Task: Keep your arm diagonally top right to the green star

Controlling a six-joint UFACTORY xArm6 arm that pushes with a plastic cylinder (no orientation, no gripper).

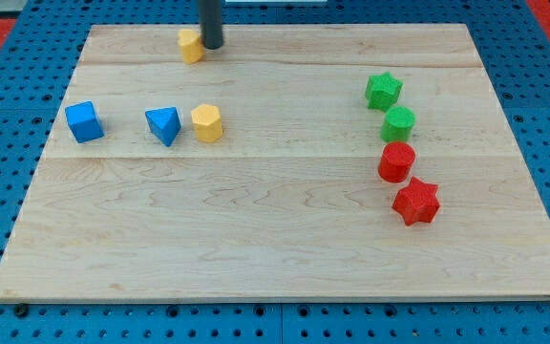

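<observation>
The green star [384, 91] sits at the view's right, upper part of the wooden board [275, 239]. Just below it are a green cylinder [398, 123], a red cylinder [396, 162] and a red star [416, 202], in a column. My tip [212, 45] is near the board's top edge, left of centre, touching or almost touching the right side of a small yellow block [191, 45]. The tip is far to the left of the green star and slightly above it.
A blue cube [84, 122], a blue triangular block [163, 125] and a yellow hexagonal block [207, 123] lie in a row at the view's left. Blue pegboard surrounds the board.
</observation>
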